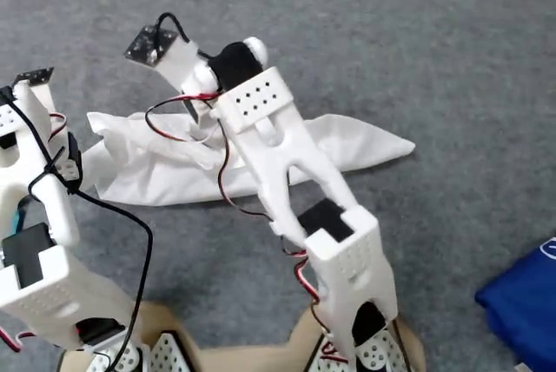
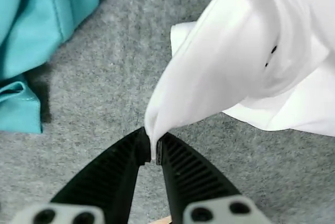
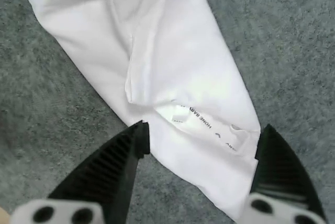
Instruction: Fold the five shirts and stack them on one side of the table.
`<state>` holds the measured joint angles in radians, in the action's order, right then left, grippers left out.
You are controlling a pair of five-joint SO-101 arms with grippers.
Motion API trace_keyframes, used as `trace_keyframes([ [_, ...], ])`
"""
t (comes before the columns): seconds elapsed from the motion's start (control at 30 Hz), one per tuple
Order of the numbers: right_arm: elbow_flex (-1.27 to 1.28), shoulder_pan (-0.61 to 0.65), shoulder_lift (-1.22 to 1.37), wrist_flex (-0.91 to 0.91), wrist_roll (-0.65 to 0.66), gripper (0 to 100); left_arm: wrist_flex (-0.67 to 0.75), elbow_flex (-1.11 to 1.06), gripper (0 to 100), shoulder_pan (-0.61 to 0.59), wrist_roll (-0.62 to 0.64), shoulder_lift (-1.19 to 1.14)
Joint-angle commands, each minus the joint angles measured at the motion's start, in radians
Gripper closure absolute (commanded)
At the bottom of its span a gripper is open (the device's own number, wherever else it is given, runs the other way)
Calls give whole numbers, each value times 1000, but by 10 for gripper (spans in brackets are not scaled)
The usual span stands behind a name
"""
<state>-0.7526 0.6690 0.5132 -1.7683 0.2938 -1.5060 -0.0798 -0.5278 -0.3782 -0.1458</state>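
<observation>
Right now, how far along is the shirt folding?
Done: nothing I can confirm. A blue shirt lies at the table's edge and a teal shirt near the left gripper; whether either is folded I cannot tell. In hand: the left gripper pinches a corner of the white shirt; the right gripper is open above it. Left: folding the white shirt, which lies rumpled, then stacking.

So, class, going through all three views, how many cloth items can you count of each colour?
white shirt: 1
blue cloth: 1
teal cloth: 1 (it may be more than one piece; the folds don't let me tell)
Total: 3
</observation>
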Motion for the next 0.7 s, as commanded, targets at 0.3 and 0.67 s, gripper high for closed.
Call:
trace_keyframes([
  [0.3, 194, 53, -137, 58, 63, 680, -5, -3, 981, 21, 74, 47],
  [0.67, 292, 134, -27, 229, 55, 680, 3, 5, 981, 28, 71, 42],
])
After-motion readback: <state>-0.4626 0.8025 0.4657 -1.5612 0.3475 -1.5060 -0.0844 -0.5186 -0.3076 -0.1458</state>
